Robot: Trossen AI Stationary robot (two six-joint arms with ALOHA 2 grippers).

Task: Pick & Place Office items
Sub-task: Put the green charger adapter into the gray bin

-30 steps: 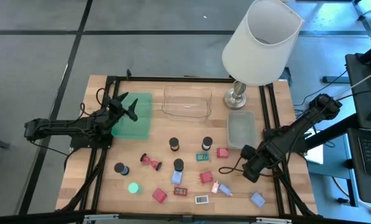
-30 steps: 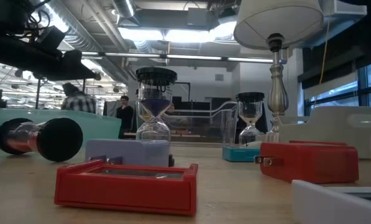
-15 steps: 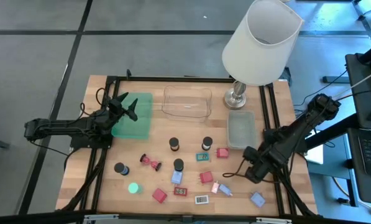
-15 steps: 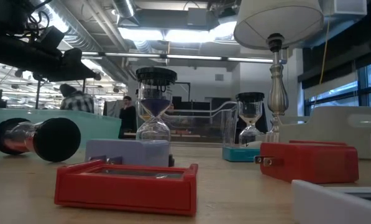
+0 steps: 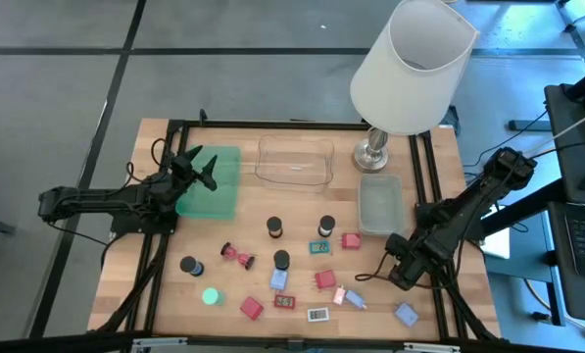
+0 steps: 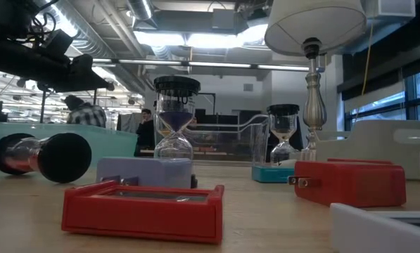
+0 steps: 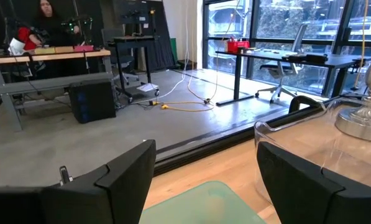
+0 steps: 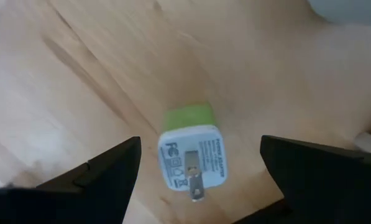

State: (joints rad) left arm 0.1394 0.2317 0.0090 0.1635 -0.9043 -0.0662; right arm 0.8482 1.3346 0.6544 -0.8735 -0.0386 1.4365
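Since the earlier frame the right gripper [image 8: 197,162] has been shifted nearer, fingers apart over a green-and-white charger [image 8: 191,152]; off-centre closure risks it being nudged aside.

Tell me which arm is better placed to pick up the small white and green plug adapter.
The right. Its open gripper hangs directly over the white and green plug adapter, while the left gripper waits above the green tray.

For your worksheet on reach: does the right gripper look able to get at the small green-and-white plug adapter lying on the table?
Probably yes: the right gripper is open, the plug adapter lies between its fingers with bare wood around it.
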